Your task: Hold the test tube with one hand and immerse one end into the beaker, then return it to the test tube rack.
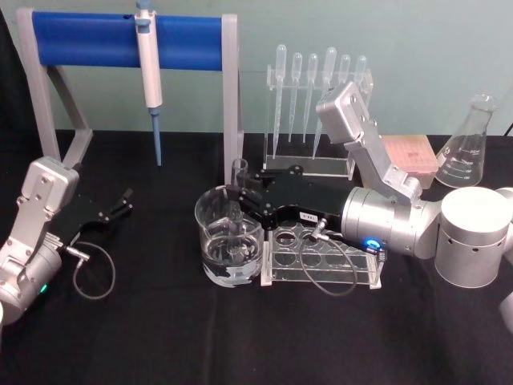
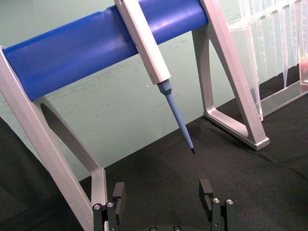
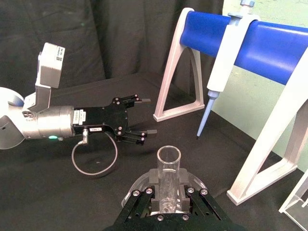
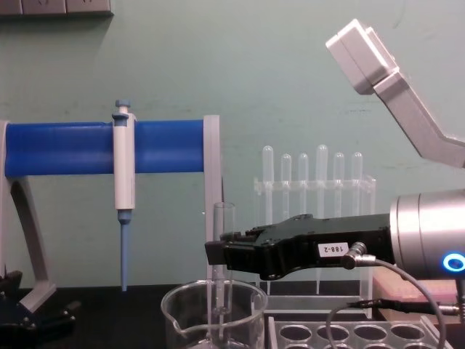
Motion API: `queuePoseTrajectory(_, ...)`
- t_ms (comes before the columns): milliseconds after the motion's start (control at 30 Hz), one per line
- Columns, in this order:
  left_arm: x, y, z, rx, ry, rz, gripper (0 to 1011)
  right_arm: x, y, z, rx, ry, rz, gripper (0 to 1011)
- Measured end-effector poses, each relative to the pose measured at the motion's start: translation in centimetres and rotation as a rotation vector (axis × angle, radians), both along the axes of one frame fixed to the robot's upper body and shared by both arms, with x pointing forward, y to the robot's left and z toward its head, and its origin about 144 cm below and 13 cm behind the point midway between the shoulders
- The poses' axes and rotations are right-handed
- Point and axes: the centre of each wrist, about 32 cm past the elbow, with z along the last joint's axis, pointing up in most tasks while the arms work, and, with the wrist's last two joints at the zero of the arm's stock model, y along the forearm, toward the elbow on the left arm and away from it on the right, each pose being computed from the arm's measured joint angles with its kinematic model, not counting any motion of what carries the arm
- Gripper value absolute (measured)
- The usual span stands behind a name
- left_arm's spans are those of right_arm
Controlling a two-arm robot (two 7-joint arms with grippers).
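Note:
The test tube (image 1: 239, 170) stands upright with my right gripper (image 1: 240, 199) shut on its middle. Its round lower end (image 4: 218, 314) sits inside the beaker (image 1: 210, 241), below the rim. In the right wrist view the tube's open mouth (image 3: 169, 155) rises between the two fingers (image 3: 150, 188). From the chest view the right gripper (image 4: 224, 254) reaches in from the right, just above the beaker (image 4: 178, 320). My left gripper (image 1: 122, 204) is held open above the black table at the far left, away from the beaker; it holds nothing (image 2: 162, 192).
A blue-barred stand (image 1: 120, 40) holding a white-and-blue pipette (image 1: 149, 72) stands behind the beaker. A rack of plastic pipettes (image 1: 317, 96) is at the back. A clear tube rack (image 1: 321, 261) lies just right of the beaker. A conical flask (image 1: 469, 144) and pink box (image 1: 409, 156) sit far right.

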Motion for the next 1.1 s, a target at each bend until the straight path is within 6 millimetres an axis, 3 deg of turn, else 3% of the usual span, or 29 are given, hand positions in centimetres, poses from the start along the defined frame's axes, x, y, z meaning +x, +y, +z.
queuePoseTrajectory(1100, 0.00, 0.00, 0.00, 0.000, 0.000, 0.000, 1000, 0.00, 0.00, 0.00, 0.000, 0.000, 0.000, 222)
